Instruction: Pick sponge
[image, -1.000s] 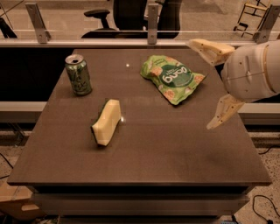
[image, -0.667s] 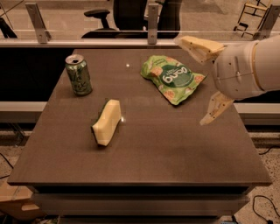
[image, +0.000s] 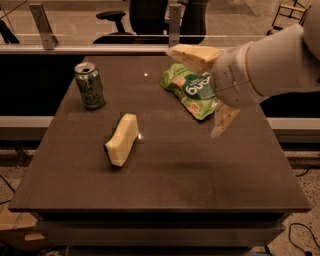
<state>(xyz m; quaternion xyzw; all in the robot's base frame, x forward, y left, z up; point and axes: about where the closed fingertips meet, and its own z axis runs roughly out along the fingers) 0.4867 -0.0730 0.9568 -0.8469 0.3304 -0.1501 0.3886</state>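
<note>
The sponge (image: 122, 139) is a pale yellow foam block with a thin dark layer along its left side. It lies on the dark table (image: 165, 185), left of centre. My gripper (image: 191, 93) hangs above the table to the right of the sponge, in front of the green snack bag, well apart from the sponge. It is open and empty. One pale yellow finger (image: 192, 55) points left at the top and the other finger (image: 225, 120) points down.
A green soda can (image: 90, 85) stands upright at the back left of the table. A green crinkly snack bag (image: 192, 90) lies at the back right, partly behind the gripper. A rail and office chairs stand behind the table.
The arm and gripper have moved left, from the table's right edge to over the snack bag, closer to the sponge. Sponge, can and bag have not moved.
</note>
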